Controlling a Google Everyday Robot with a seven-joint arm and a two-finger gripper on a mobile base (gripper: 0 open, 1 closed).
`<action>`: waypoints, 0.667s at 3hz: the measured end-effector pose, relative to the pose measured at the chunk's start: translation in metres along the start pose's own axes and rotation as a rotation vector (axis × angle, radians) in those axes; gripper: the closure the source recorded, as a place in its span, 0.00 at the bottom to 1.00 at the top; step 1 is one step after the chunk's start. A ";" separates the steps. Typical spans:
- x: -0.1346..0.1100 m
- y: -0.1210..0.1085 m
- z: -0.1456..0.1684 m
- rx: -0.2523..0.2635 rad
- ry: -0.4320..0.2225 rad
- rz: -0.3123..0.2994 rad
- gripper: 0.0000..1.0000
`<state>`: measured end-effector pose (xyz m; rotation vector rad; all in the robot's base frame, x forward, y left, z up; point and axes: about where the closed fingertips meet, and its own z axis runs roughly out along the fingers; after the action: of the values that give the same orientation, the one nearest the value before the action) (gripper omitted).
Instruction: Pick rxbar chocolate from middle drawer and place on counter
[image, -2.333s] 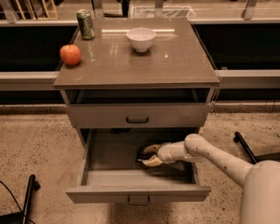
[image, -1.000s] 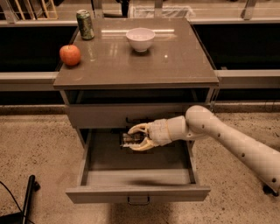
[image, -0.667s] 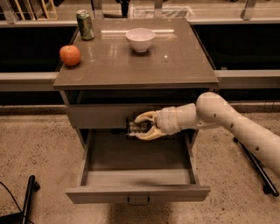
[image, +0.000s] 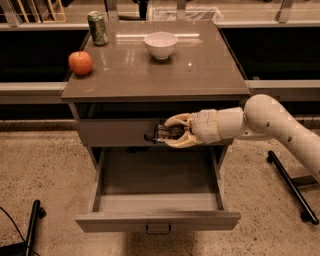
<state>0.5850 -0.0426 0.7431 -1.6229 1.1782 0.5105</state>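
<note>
My gripper (image: 172, 131) is shut on the rxbar chocolate (image: 164, 133), a small dark-wrapped bar, and holds it in front of the closed upper drawer front, above the open middle drawer (image: 157, 221). The middle drawer is pulled out toward the camera and its inside looks empty. The counter (image: 200, 70) is the glossy grey-brown slab above, higher than the gripper. The white arm reaches in from the right.
On the counter stand a white bowl (image: 161, 44), a red apple (image: 80, 62) at the left edge and a green can (image: 97, 28) at the back left. A black stand leg (image: 292, 186) lies on the floor at right, another (image: 31, 225) at lower left.
The gripper took the bar out of the open drawer, lifted it and moved it up in front of the upper drawer front. The drawer stays open.
</note>
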 end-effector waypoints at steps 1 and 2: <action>-0.028 -0.038 -0.006 -0.015 0.027 -0.044 1.00; -0.043 -0.086 -0.004 -0.050 0.034 -0.029 1.00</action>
<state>0.6413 -0.0275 0.8199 -1.6950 1.1735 0.4989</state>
